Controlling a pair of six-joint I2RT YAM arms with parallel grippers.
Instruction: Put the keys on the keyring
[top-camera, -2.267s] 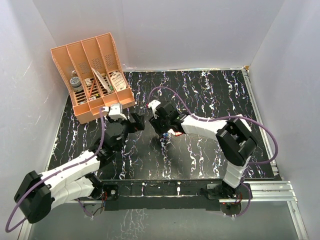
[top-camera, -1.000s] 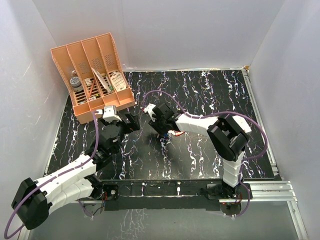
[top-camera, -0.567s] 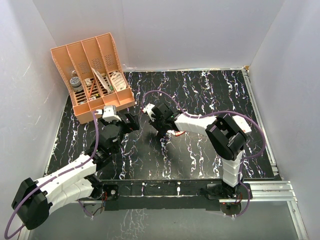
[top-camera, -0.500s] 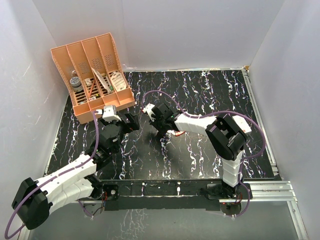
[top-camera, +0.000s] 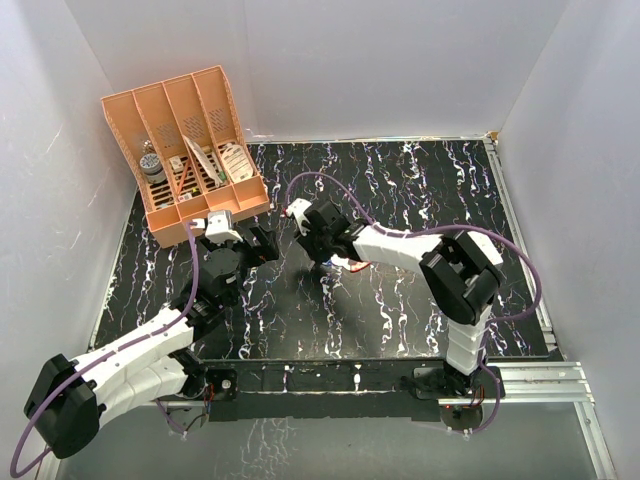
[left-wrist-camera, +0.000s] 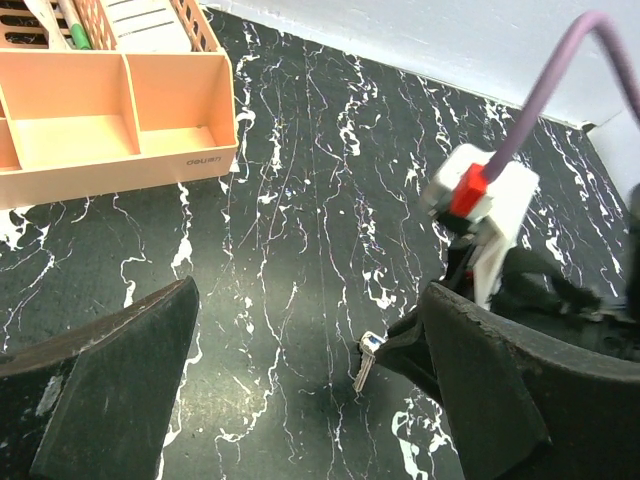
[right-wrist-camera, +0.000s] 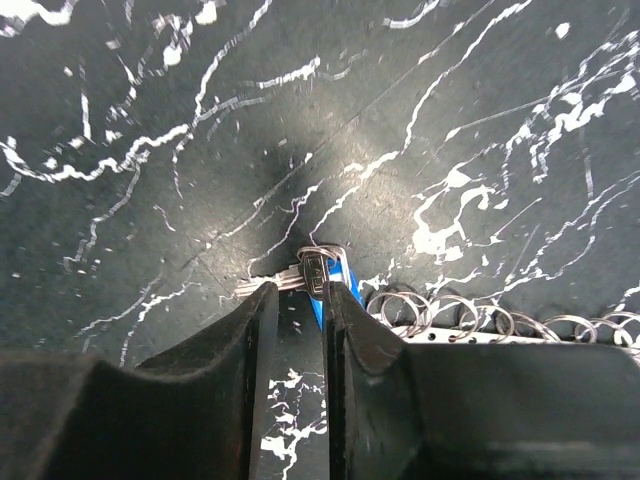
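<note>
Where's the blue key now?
In the right wrist view, the blue key sits at the tips of the right end effector, beside a ring chain.

Top cam: high, near edge, looks down on whole table (top-camera: 420, 190). L wrist cam: low, slants fwd; shares orange organizer (left-wrist-camera: 190, 160) w/ top. R wrist cam: v. close, faces down; shares key (right-wrist-camera: 316, 272) w/ L.

Shiny metal key (right-wrist-camera: 322, 278) w/ blue plastic head.
</note>
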